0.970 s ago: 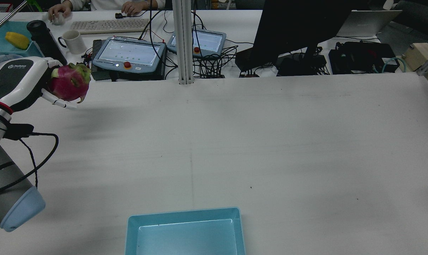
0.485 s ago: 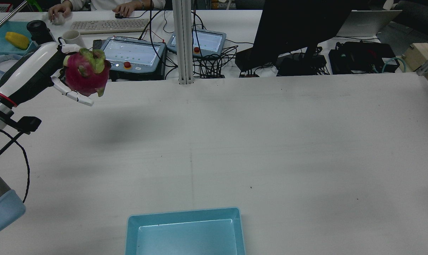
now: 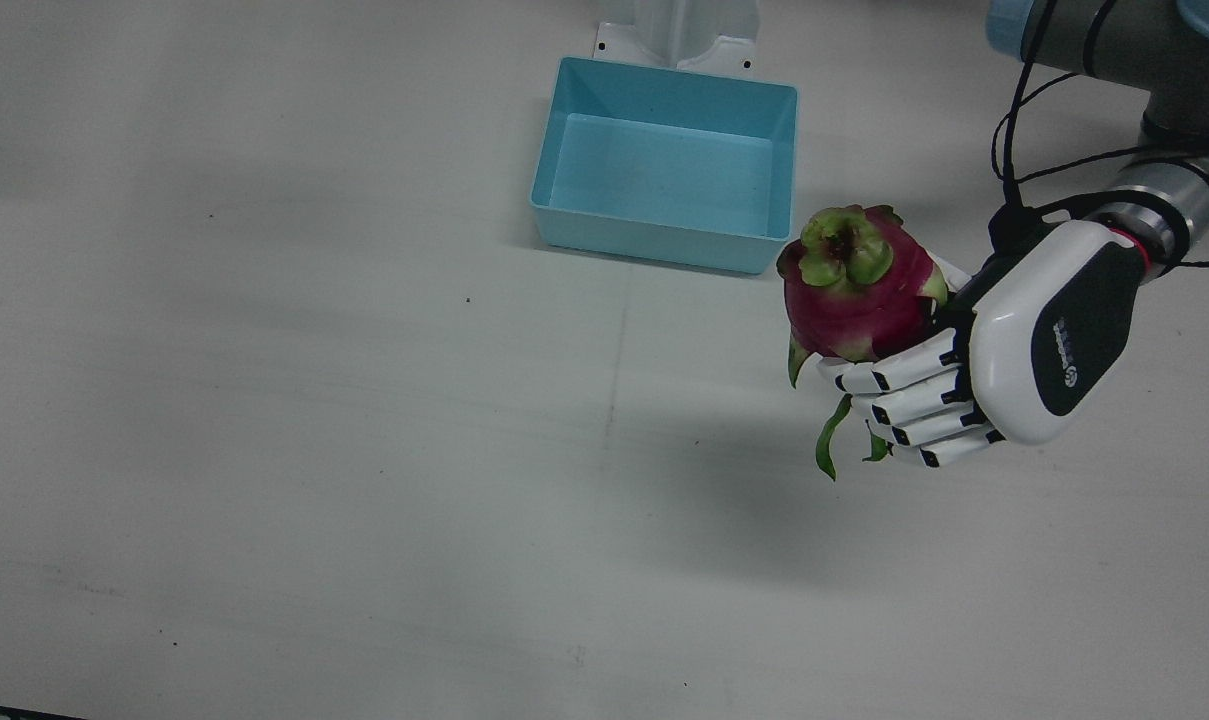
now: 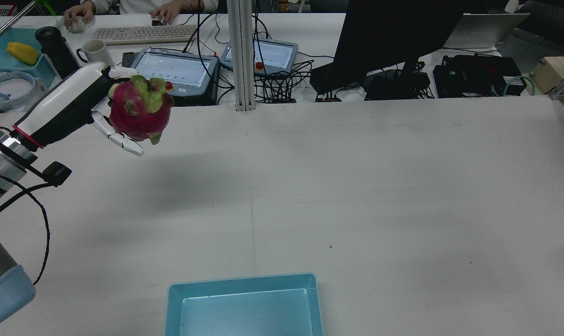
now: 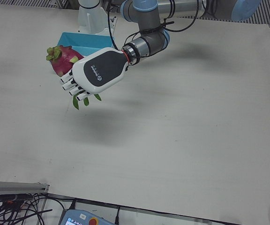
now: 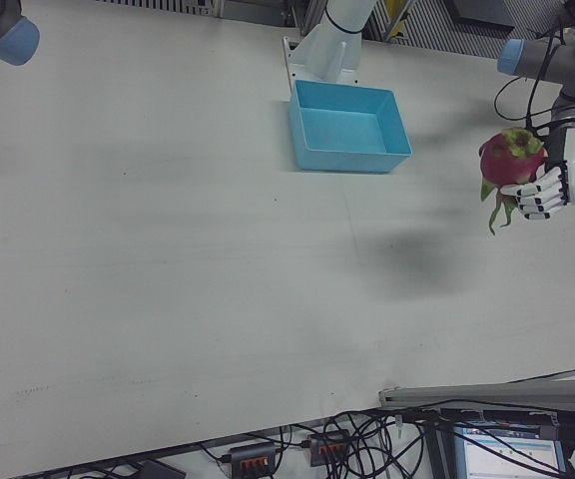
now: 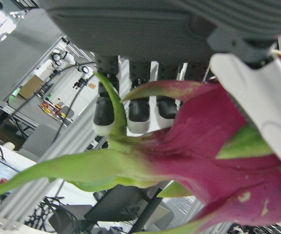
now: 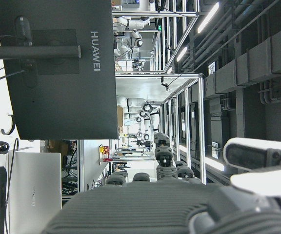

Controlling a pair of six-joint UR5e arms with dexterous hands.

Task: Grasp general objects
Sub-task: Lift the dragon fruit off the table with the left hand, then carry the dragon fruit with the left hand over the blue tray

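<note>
Dragon fruit (image 3: 857,290): rounded, magenta-skinned, with a green crown of short scales at one end and long, thin green leaf tips hanging below; waxy surface, one scale browned. Held clear above the bench (image 3: 364,450) in the left hand (image 3: 974,370), towards the robot's left side of the bench, its shadow on the white surface beneath. Left hand: glossy white shell with a black back panel, segmented white fingers (image 3: 904,395) with black joints curled under and around the fruit, clasping it firmly. Bin (image 3: 664,165): rectangular, light blue moulded plastic, smooth walls, open top, standing at the middle of the bench's robot-side edge, well apart from the fruit. Right hand (image 8: 179,204): seen only in its own view, grey ribbed palm, holding nothing, fingers apparently extended.
</note>
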